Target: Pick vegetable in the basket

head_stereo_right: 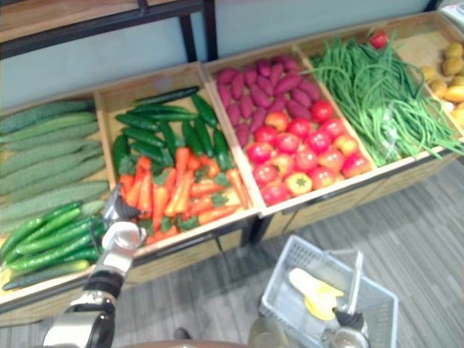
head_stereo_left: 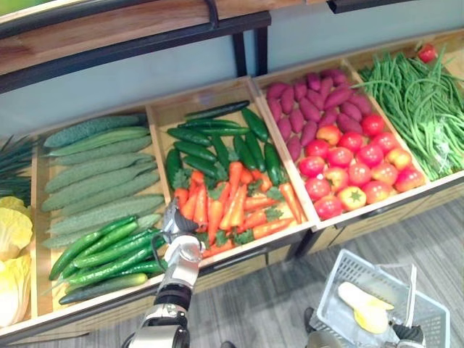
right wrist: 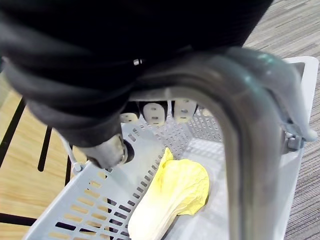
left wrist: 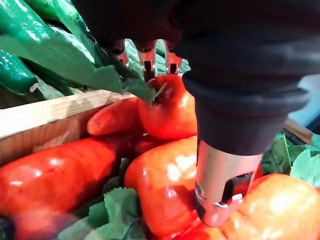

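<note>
1. left eye view. fingers of the left hand (head_stereo_left: 174,222) dip into the front left corner of the bin of carrots (head_stereo_left: 232,199), just beside the wooden divider (head_stereo_left: 154,141) that parts it from the cucumbers (head_stereo_left: 101,250). the arm rises from below, so the hand meets the pile over the bin's low front edge. at lower right the right hand (head_stereo_left: 410,333) carries the basket (head_stereo_left: 341,270) above the floor, with a pale cabbage (head_stereo_left: 365,304) lying in it.
2. right eye view. same layout. the basket (head_stereo_right: 290,250) hangs clear of the shelf front, below the bin of tomatoes (head_stereo_right: 297,156). it is probably kept near so that a picked vegetable has a short way to travel.
3. left wrist view. the fingers (left wrist: 145,56) reach in a row to the leafy crown of one carrot (left wrist: 167,112), while the thumb (left wrist: 220,195) stands apart on the near side, over neighbouring carrots. the hand is spread, not clamped. the carrot lies between fingers and thumb, which reads as the set-up for a pinch. that carrot, the vegetable in hand, rests in the pile, not lifted.
4. right wrist view. the right hand's fingers (right wrist: 156,112) are curled round the grey handle (right wrist: 245,130) and clamped on it, so the basket hangs beneath with its mouth upward, ready to receive. the cabbage (right wrist: 175,195) lies on the basket's bottom, beside one slotted wall. the task looks partly done.
</note>
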